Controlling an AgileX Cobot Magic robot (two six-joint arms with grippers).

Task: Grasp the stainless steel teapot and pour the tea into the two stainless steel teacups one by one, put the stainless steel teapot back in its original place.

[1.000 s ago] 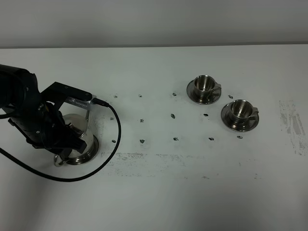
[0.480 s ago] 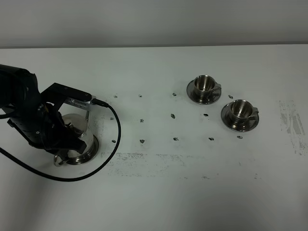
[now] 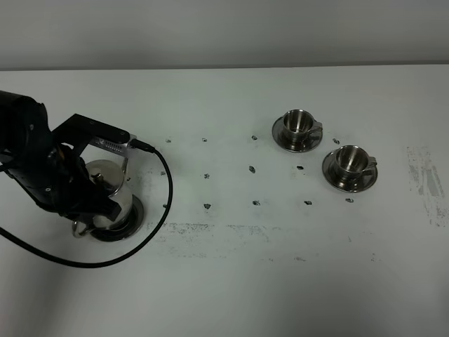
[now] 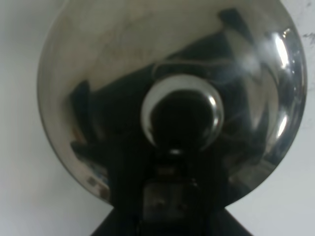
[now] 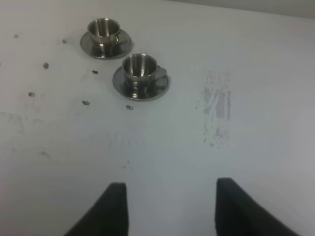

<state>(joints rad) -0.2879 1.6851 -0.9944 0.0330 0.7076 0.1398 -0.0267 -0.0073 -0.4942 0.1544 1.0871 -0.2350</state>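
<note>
The stainless steel teapot is held just off its saucer at the left of the white table, mostly covered by my left arm. My left gripper sits over it at the loop handle and seems shut on it, though its jaws are hidden. In the left wrist view the domed lid and its knob fill the frame. The two stainless steel teacups stand on saucers at the right, also in the right wrist view. My right gripper is open and empty above the table, well short of the cups. No tea shows.
A black cable loops from the left arm over the table beside the teapot. Small dark marks dot the middle of the table. A scuffed grey patch lies right of the cups.
My left arm and the teapot have risen slightly. The cups have not moved.
</note>
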